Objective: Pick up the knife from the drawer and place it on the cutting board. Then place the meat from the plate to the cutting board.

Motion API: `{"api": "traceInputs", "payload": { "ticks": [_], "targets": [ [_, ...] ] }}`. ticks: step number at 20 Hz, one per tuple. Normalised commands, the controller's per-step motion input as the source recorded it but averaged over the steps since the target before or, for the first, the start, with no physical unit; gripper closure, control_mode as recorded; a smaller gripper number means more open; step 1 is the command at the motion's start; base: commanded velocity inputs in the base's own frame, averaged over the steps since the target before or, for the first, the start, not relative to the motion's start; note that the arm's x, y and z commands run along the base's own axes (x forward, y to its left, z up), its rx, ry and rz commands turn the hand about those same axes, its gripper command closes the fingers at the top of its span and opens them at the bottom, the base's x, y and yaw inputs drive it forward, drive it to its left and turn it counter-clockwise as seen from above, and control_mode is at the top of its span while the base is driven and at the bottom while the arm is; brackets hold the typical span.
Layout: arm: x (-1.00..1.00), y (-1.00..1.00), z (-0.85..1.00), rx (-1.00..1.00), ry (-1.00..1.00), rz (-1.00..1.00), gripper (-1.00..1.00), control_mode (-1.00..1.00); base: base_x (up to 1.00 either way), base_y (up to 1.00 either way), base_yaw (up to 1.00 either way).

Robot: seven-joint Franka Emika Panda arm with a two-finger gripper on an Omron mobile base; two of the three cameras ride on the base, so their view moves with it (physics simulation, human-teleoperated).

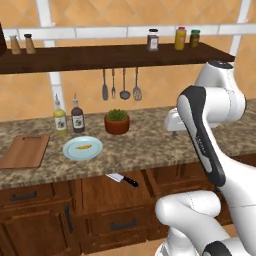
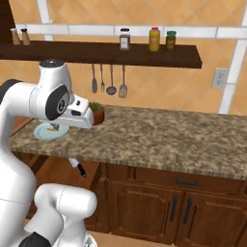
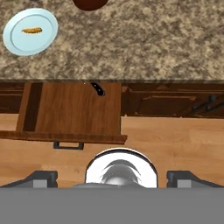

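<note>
The dark wooden drawer [image 1: 112,192] stands pulled out under the counter. The knife [image 1: 122,179] lies at the drawer's back, with its blade toward the counter edge. In the hand view its black handle [image 3: 97,89] shows while the counter lip hides the blade. The light blue plate [image 1: 82,148] holds the small orange-brown meat [image 1: 83,147] strip. Left of the plate lies the reddish cutting board [image 1: 25,151]. My gripper [image 3: 112,178] hangs high above the drawer [image 3: 74,109] and floor, open, with nothing between its fingers.
A terracotta pot with a plant [image 1: 117,122] stands behind the plate, with two bottles [image 1: 68,118] to its left. Ladles and spatulas [image 1: 120,85] hang under a shelf [image 1: 115,54] bearing jars. Closed drawers and cabinet doors [image 2: 181,207] line the front below the counter.
</note>
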Motion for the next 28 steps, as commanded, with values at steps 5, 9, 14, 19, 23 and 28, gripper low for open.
{"api": "traceInputs", "payload": {
  "ticks": [5, 9, 14, 19, 23, 28],
  "targets": [
    [0.00, 0.00, 0.00, 0.00, 0.00, 0.00, -1.00, 1.00, 0.19, 0.57, -0.21],
    [0.00, 0.00, 0.00, 0.00, 0.00, 0.00, -1.00, 1.00, 0.00, 0.75, -0.26],
    [0.00, 0.00, 0.00, 0.00, 0.00, 0.00, -1.00, 1.00, 0.05, 0.82, -0.33],
    [0.00, 0.00, 0.00, 0.00, 0.00, 0.00, -1.00, 1.00, 0.04, 0.78, -0.42],
    [0.00, 0.00, 0.00, 0.00, 0.00, 0.00, -1.00, 1.00, 0.13, 0.64, -0.47],
    [0.00, 0.00, 0.00, 0.00, 0.00, 0.00, -1.00, 1.00, 0.13, 0.68, -0.46]
  ]
}}
